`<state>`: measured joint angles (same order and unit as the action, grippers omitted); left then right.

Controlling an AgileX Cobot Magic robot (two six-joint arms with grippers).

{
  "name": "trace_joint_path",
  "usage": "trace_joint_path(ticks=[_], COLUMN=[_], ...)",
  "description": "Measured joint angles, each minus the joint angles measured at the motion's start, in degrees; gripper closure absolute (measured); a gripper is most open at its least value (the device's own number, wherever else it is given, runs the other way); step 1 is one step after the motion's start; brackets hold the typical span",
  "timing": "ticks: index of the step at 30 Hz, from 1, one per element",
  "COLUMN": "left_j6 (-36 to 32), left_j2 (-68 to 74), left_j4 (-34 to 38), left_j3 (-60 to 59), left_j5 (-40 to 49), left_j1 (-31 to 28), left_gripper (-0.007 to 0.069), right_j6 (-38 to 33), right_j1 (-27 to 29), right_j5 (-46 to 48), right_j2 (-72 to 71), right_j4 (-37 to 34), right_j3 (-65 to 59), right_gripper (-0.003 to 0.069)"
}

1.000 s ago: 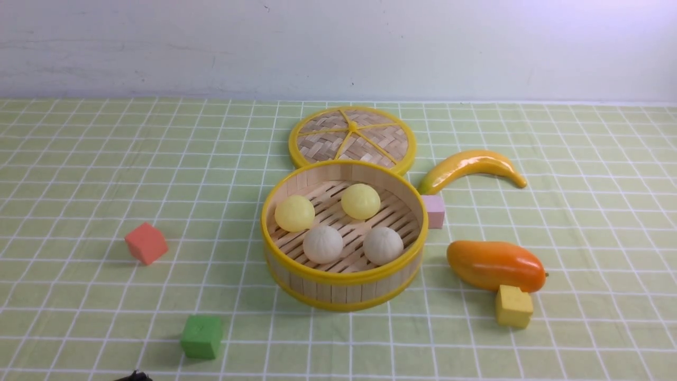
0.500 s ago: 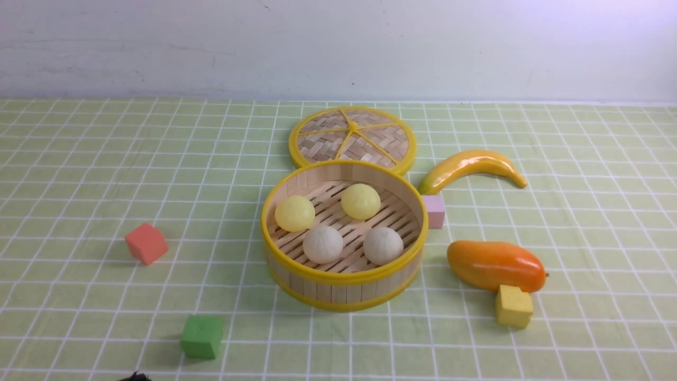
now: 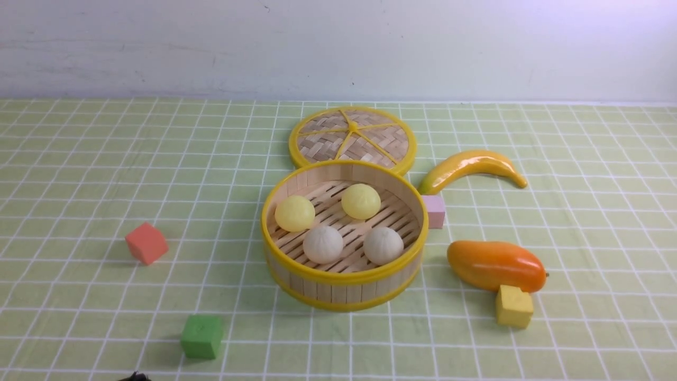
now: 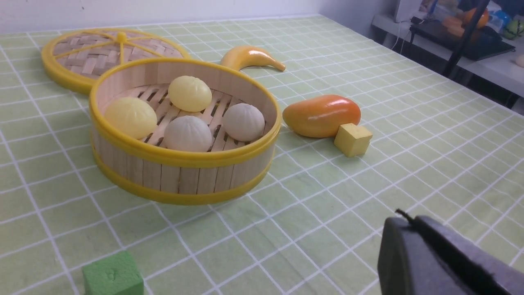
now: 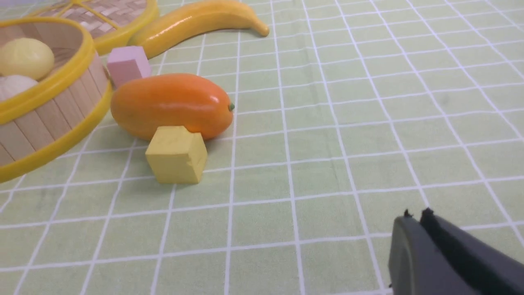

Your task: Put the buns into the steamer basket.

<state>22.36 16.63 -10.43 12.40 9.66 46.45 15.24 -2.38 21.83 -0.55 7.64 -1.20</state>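
Two buns (image 5: 20, 67) peek over steamer basket (image 5: 49, 92) rim.

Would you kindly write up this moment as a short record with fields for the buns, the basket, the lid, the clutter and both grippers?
buns: two yellow buns and two white buns, all four inside the basket
steamer basket: upright on the cloth, uncovered
lid: flat on the cloth just behind the basket
clutter: banana, mango, and pink, yellow, red and green cubes
left gripper: shut, empty, away from the basket
right gripper: shut, empty, over bare cloth
task state: looks complete
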Motion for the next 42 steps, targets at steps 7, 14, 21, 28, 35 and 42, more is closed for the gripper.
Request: trace_joint_path(ticks=[7,14,21,28,35,42], left_j6=[0.0,0.0,-1.2,-3.6,-5.4,-5.5], left_j2=[0.0,0.0,-3.6,-15.7,-17.2,-17.2], left_j4=[0.0,0.0,-1.5,8.1,13.4,13.7], left_j3=[0.0,0.0,-1.5,-8.7,-14.2,-14.2], left_j5=[0.1,0.1,-1.9,-2.8,10.7,12.3], left_j1=[0.0,0.0,-7.4,-28.7,-36.1,-36.3], left_gripper=[0.0634,0.0626,0.0624,0.0631,0.0638,0.0638], right_j6=[0.0,0.0,0.0,0.0,0.0,0.0], right_j1=[0.0,0.0,0.0,0.0,0.0,0.0], right_j5=[0.0,0.1,0.1,0.2,0.2,0.2], right_j2=[0.0,0.0,0.0,0.0,-0.1,-0.1], right_j4=[-0.2,-0.2,-0.3,-0.3,-0.3,-0.3], right_j3=[0.0,0.0,0.0,0.1,0.1,0.1], right_gripper=[0.0627,0.0621,0.0617,0.0611,0.0601,0.0589])
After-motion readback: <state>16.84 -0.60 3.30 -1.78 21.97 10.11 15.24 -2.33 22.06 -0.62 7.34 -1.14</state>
